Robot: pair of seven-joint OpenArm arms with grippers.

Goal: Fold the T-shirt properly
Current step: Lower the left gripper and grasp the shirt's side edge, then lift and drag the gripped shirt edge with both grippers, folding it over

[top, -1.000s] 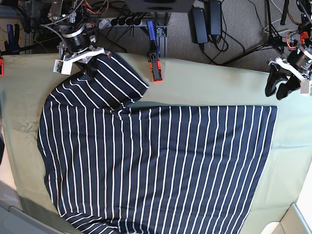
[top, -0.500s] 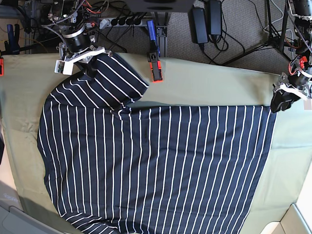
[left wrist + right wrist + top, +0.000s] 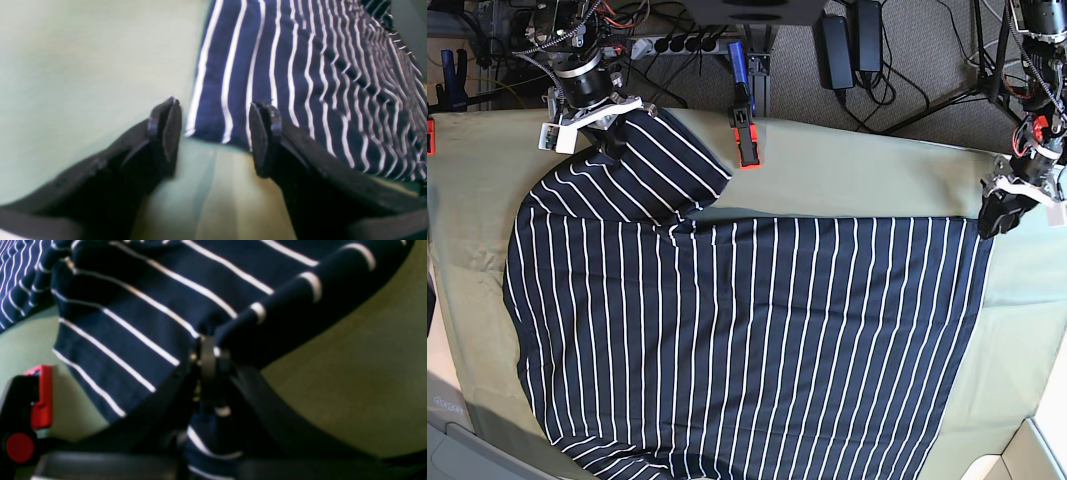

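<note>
Left end effector (image 3: 999, 217) has dropped to the T-shirt (image 3: 747, 340) hem corner, jaws apart, straddling it. T-shirt lies spread on the olive-covered bench (image 3: 857, 170). Right end effector (image 3: 208, 361) stays clamped on the sleeve. Corner grasp likely next.

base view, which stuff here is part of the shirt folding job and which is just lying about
Part of the job:
striped T-shirt
right pincer, shut on a sleeve
left pincer, open at the shirt's corner
olive-green cloth underneath

Just lying about:
red clamp
power strip
power adapters
</note>
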